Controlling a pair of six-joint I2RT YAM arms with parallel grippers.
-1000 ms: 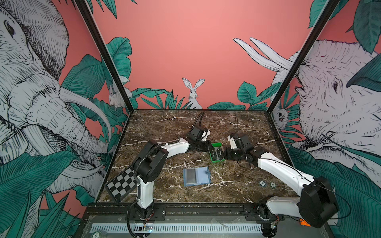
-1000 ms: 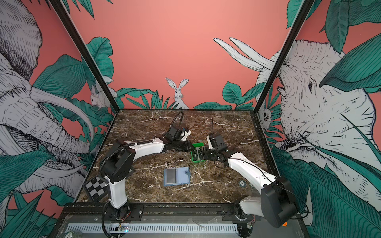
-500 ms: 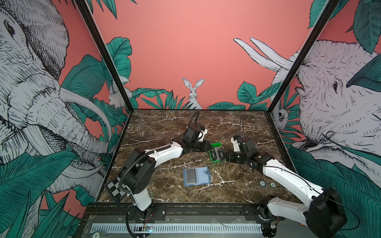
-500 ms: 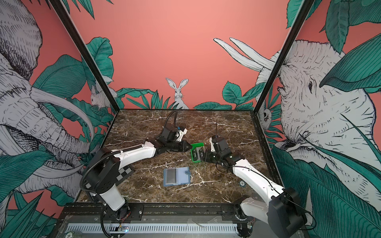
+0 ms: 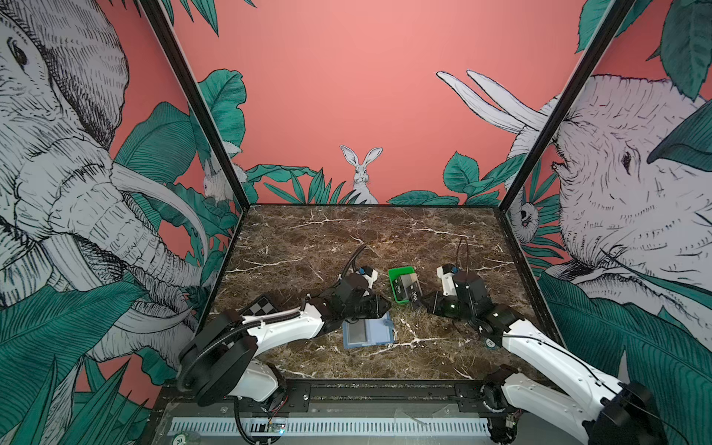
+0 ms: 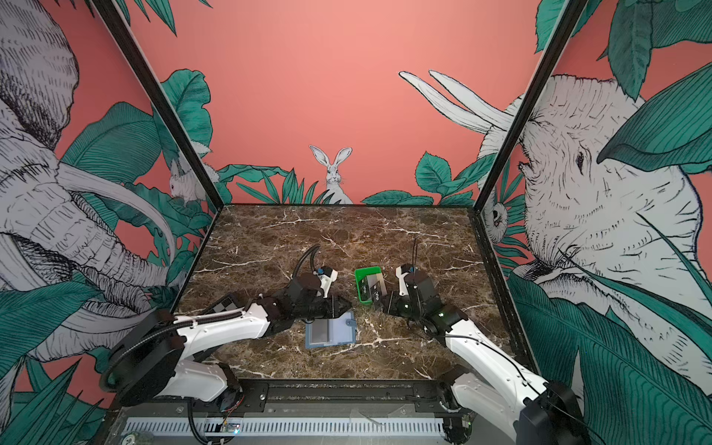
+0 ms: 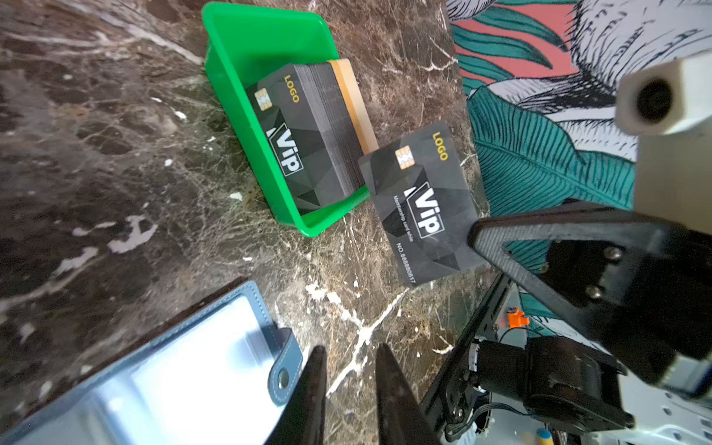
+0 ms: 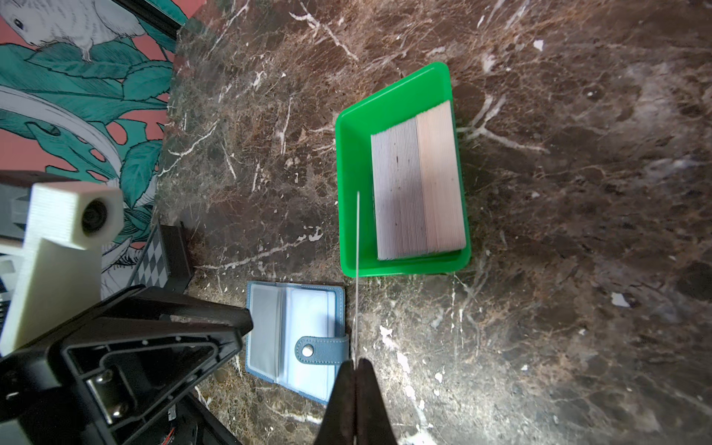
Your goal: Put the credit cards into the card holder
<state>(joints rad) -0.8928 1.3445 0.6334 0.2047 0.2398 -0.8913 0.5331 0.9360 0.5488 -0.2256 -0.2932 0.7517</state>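
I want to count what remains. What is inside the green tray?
The green tray holds a stack of cards standing on edge: black VIP card in front, beige cards behind. Inner card faces and the tray floor under them are covered.

Blue card holder [image 5: 368, 331] lies open; credit cards [image 7: 312, 142] stand stacked; one card [image 7: 424, 200] aloft.

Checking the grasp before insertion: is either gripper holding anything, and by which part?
Right gripper is pinching one black VIP card by a corner at the end away from its chip. Left gripper holds nothing.
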